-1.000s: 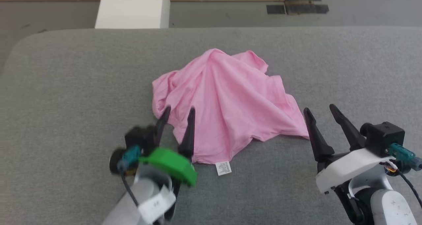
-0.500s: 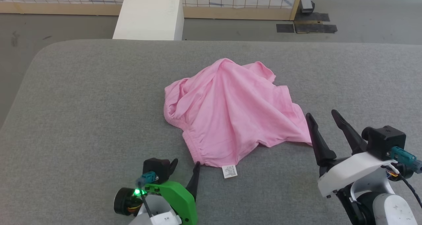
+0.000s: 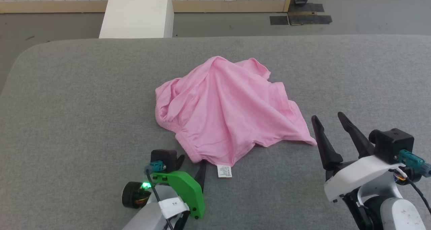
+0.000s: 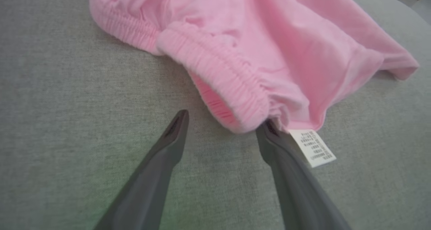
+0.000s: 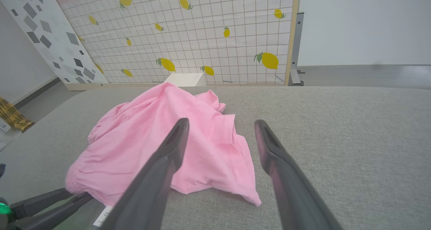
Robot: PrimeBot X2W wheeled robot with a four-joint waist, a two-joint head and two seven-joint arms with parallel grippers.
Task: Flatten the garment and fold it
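On my left, the left gripper (image 4: 224, 119) has its two dark, tapering fingers spread as wide as they go, and it has hold of nothing. One fingertip sits over bare grey cloth. The other meets the near corner of the garment (image 3: 229, 108), right where the white care label (image 4: 313, 147) sticks out. The puckered end of the waistband (image 4: 215, 71) lies between the two tips.

The garment sits in the middle of the grey padded surface (image 3: 67, 122). It is a soft pink knit, heaped into a rough, rumpled mound with long creases running down from a raised peak. The waistband is thick, ribbed and gathered, rolled over on itself along the left side. The far edges are thin and hemmed. The surface under it is a coarse woven grey with a rounded corner.

On my right, the right gripper (image 3: 326, 116) is also fully open and empty, near the garment's pointed right corner but apart from it.
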